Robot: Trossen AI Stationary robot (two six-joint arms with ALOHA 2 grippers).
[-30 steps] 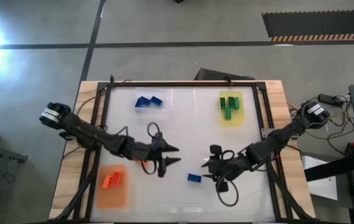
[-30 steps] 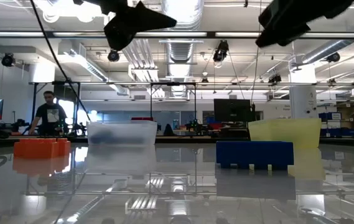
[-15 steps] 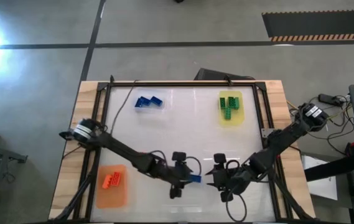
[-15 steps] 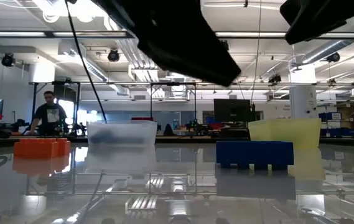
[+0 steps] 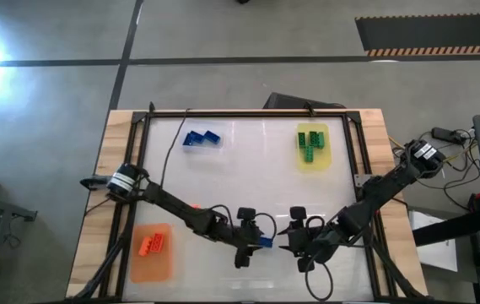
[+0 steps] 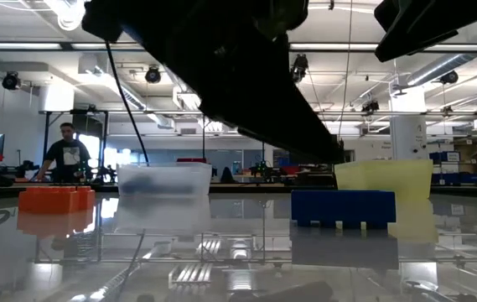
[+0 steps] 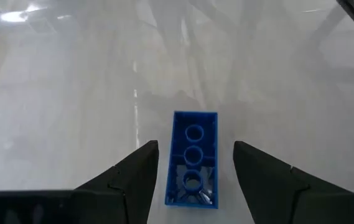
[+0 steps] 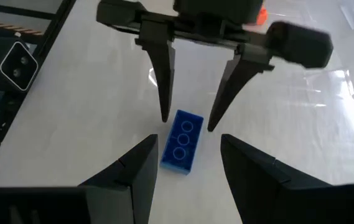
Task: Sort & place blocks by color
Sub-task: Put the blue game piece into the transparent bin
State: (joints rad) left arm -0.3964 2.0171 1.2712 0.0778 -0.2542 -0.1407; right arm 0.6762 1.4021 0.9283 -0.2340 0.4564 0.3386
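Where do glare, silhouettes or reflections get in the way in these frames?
High view: a blown-out bright patch on the floor at the upper left corner. Low view: the arms are black silhouettes against ceiling lights, and the glossy table mirrors the blue block. Left wrist view: soft glare streaks on the surface, yet the block between the open left claw stays sharp.

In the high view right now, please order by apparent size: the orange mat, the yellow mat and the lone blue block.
1. orange mat
2. yellow mat, clearly smaller, about two thirds of the orange mat's area
3. blue block, clearly the smallest
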